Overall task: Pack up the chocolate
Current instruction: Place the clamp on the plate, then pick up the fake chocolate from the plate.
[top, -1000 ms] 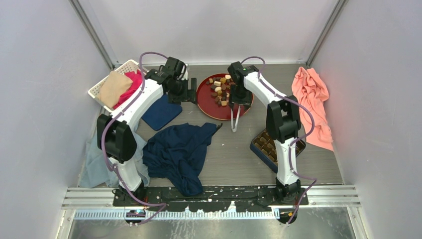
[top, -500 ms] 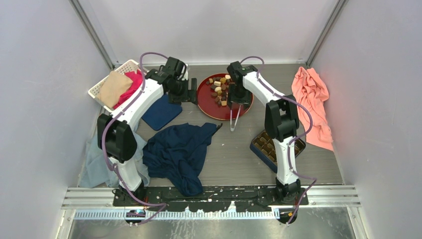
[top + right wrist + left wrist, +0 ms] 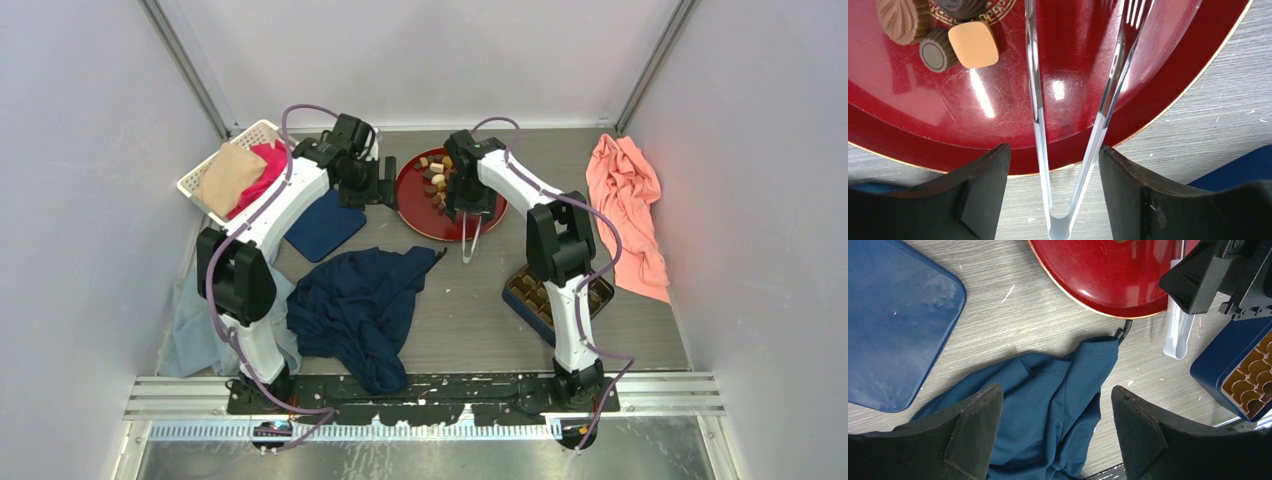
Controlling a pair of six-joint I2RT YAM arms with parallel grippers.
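The chocolate [image 3: 438, 180] lies as a pile of brown and cream pieces on the round red tray [image 3: 415, 218]; a few pieces [image 3: 973, 44] show in the right wrist view. More pieces [image 3: 1254, 376] sit in the navy box [image 3: 545, 300]. My right gripper [image 3: 462, 205] [image 3: 1054, 165] is open, low over the tray's near rim. Metal tongs [image 3: 1040, 125] lie between its fingers, their bend on the table. My left gripper [image 3: 370, 185] [image 3: 1058, 400] is open and empty, above the navy cloth [image 3: 1048, 390], left of the tray.
A navy lid [image 3: 322, 225] lies left of the tray. The crumpled navy cloth [image 3: 360, 305] is in the middle. A white basket [image 3: 235, 175] with cloths stands at the back left. A pink cloth [image 3: 630, 210] lies on the right, a pale blue one [image 3: 185, 330] on the left.
My right gripper has moved a little to the left over the tray's near rim and the tongs. The left arm has not moved.
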